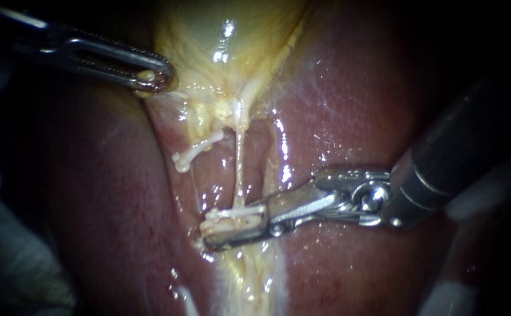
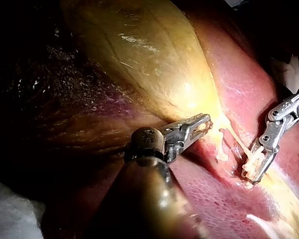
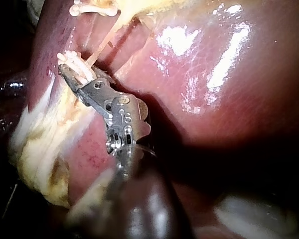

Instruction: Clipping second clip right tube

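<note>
Right tube (image 1: 240,167): thin pale strand running from the gallbladder (image 1: 220,35) at the far end toward the near side, over the liver (image 1: 355,105). Right instrument (image 1: 208,228) reaches in across the tube's near end, jaws narrow, clamped on a white clip (image 1: 235,215) that straddles the tube. Other clip (image 1: 195,153) lies slanted just left of the tube, farther up. Left instrument (image 1: 155,79), far left, jaws closed on the gallbladder edge.

Left wrist: left instrument (image 2: 204,123) jaws pinch yellowish gallbladder (image 2: 154,64) tissue. Ahead of it, the right tube (image 2: 237,142) ends in the white clip (image 2: 253,162), held by the right instrument (image 2: 251,172).

Right wrist: right instrument (image 3: 65,67) jaws grip the white clip (image 3: 72,62); the tube (image 3: 102,47) runs ahead toward the other clip (image 3: 92,9), with the liver (image 3: 199,74) beside it.
</note>
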You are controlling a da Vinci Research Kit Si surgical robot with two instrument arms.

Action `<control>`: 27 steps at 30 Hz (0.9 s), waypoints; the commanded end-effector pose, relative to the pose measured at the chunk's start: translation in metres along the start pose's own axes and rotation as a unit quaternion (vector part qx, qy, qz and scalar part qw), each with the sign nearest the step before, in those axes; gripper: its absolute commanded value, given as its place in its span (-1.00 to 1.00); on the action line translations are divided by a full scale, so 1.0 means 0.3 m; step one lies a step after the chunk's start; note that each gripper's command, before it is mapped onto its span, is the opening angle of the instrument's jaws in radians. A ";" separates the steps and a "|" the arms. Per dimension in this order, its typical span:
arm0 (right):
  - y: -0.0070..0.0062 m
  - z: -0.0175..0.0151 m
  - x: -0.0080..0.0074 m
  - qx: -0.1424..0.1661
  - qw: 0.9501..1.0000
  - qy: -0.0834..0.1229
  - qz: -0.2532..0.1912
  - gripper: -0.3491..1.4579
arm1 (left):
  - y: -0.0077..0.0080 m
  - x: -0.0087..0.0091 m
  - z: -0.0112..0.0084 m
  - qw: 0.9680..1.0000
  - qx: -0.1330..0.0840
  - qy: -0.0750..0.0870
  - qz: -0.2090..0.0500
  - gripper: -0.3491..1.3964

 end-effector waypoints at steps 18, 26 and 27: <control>0.0022 -0.007 -0.0007 -0.021 0.999 0.027 0.001 -0.06 | -0.0001 -0.0002 -0.0005 1.000 -0.001 0.000 0.000 -1.00; 0.0022 -0.017 -0.0016 -0.017 0.999 0.027 0.003 -0.06 | -0.0001 -0.0003 -0.0008 1.000 -0.001 0.000 0.000 -1.00; 0.0022 -0.019 -0.0018 -0.017 0.999 0.027 0.003 -0.06 | -0.0001 -0.0004 -0.0008 1.000 -0.001 0.000 0.001 -1.00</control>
